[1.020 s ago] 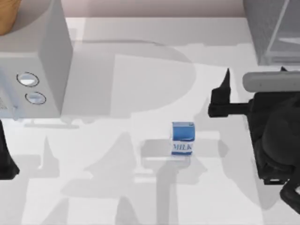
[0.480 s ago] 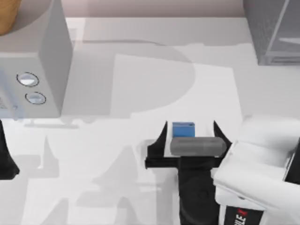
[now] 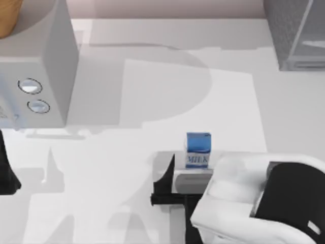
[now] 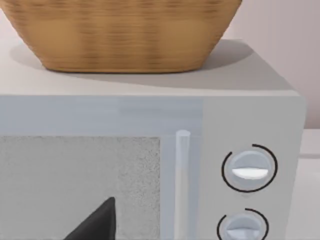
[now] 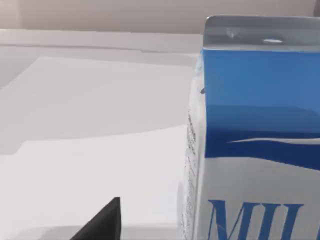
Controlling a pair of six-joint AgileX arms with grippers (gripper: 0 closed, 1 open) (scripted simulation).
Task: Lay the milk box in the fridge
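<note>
While left arm parked, right gripper (image 3: 195, 175) low beside upright milk box (image 3: 198, 150).

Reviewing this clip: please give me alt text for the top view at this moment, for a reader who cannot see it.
The right gripper sits low just in front of the upright milk box on the white table, not gripping it. The fridge stands at the far right corner, a light grey microwave at the left, with the left arm at the left edge.

A light grey microwave (image 4: 150, 165) faces the camera, with a speckled door window (image 4: 80, 185), a vertical handle (image 4: 182, 185) and two round dials (image 4: 248, 170) stacked at its right. A woven basket (image 4: 120, 32) sits on top. One dark fingertip (image 4: 97, 225) shows before the door.
</note>
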